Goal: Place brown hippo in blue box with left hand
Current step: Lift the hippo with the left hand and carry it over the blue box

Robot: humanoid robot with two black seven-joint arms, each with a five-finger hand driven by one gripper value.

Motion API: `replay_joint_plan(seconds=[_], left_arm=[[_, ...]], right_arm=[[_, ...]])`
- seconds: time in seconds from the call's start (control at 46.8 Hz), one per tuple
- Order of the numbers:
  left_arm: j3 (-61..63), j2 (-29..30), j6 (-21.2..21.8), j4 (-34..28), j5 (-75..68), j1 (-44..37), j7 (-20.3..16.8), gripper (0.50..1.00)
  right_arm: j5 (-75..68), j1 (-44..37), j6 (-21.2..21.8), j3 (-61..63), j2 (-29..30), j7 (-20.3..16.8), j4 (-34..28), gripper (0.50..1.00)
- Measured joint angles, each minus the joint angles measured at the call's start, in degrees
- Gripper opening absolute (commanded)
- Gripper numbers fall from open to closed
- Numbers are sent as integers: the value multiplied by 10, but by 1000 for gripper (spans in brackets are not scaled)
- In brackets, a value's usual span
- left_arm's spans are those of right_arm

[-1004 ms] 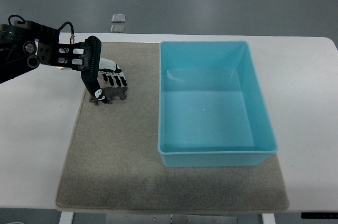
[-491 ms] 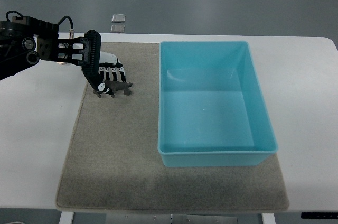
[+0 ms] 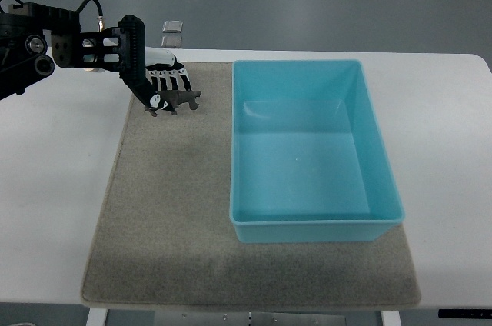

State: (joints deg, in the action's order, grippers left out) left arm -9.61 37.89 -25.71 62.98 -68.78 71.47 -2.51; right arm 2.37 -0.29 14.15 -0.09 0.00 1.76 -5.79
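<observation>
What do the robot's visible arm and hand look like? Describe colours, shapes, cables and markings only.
Only the left arm shows. It is black and blocky, with round joint housings, pale slotted cut-outs near the wrist and a thin black cable looping over its top. The left hand has a ribbed black back, a white palm section and slim black-and-white segmented fingers. No readable markings are visible.

The left arm (image 3: 46, 49) is cut off by the picture's left edge, so only its forearm and the left hand (image 3: 157, 80) show. The thumb covers the left end of the brown hippo (image 3: 175, 101), and its features are too small to make out. The grey mat (image 3: 169, 218) is hidden where the blue box (image 3: 311, 230) sits on it, and the white table (image 3: 54, 203) runs out at the left and right edges.
</observation>
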Motion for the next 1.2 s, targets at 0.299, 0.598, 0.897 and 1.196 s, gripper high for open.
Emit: replay_joint_plan(seconds=[0.299,0.598,0.897,1.196], left_arm=[[-33,-1,24,-1,4,14,-7,506],[-63,-29,47,12,7,18,-16,506],[-87,-72,46,29,7,12,-25,508],[-101,-119,46,31,7,4,-38,546]], right_arm=[[0,0,0,0,0,0,0,936],[0,0,0,0,0,0,0,936],[0,0,0,0,0,0,0,936],[0,0,0,0,0,0,0,936]])
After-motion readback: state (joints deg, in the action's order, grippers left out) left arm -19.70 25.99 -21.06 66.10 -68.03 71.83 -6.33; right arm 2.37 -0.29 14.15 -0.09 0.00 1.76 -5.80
